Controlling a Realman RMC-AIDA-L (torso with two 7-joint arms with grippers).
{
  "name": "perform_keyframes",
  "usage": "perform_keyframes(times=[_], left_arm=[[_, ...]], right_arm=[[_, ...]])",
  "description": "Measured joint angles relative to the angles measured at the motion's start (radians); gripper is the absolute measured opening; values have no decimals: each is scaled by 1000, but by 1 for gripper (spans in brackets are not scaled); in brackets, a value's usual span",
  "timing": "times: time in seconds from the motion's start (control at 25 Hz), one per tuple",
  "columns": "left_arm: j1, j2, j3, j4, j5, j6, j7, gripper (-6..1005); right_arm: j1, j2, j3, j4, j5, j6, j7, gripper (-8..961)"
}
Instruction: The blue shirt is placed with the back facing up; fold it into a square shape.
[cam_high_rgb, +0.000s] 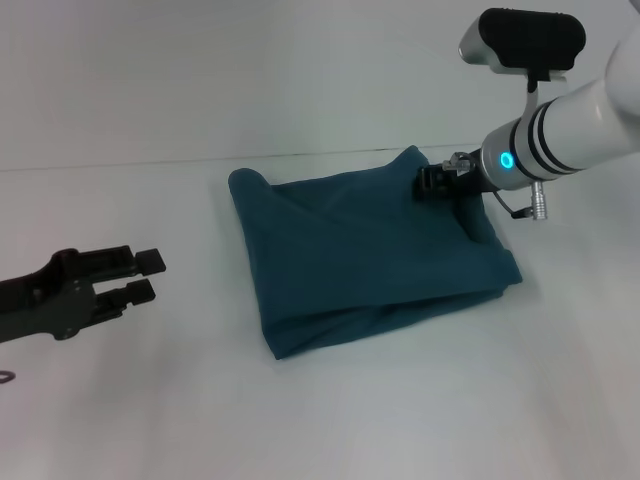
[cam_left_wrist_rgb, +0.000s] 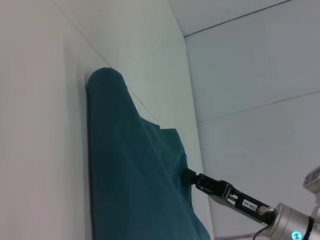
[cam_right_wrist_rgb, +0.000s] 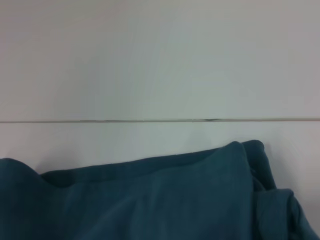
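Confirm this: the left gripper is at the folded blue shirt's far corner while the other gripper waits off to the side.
Wrong arm. The head view shows the right gripper at the folded blue shirt's far corner; the left gripper waits off to the side, jaws open.

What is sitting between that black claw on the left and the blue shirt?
Nothing: in the head view, only bare white table separates the left end effector from the blue shirt.

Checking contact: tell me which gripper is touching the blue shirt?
The right gripper, at the blue shirt's far right corner. The left gripper hangs open over bare table, apart from it.
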Motion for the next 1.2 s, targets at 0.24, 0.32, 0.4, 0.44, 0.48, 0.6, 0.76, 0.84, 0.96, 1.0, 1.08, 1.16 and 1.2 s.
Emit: perform_keyframes(times=[0.24,0.32,0.4,0.44,0.48,0.6,0.76,0.84,0.96,1.0,1.08,1.16,1.2], left_arm=[[0,0,-3,-8,0,4,3,510],[0,0,-3,-8,0,4,3,510],[-2,0,-3,-8,0,4,3,510],[-4,0,-3,-8,-1,5,3,510],[-4,0,-3,-8,-1,5,3,510],[-6,0,-3,-8,-1,4,3,511],[-6,0,-3,-8,-1,3,3,511],[-5,0,-3,-8,-2,2,3,511],[-3,0,-3,-8,-2,2,3,512],[-3,0,-3,-8,-2,2,3,512],[-4,0,-3,-8,-2,2,3,512],[-5,1,-3,-8,-2,2,3,512],[-6,1,-3,-8,-2,2,3,513]], right_arm=[[4,0,0,7,-6,3,-1,229],[4,0,0,10,-6,4,-1,162],[4,0,0,11,-5,5,-1,95],[3,0,0,11,-5,5,-1,61],[2,0,1,10,-3,5,-1,58],[0,0,4,3,-1,6,-1,47],[-9,0,9,-25,6,7,1,34],[-13,0,9,-38,13,4,4,27],[-14,-4,10,-55,16,-2,8,21],[-16,-5,10,-63,16,-4,10,19],[-20,-7,10,-72,16,-7,11,15],[-22,-9,10,-77,15,-7,13,15],[-23,-10,10,-77,13,-7,15,15]])
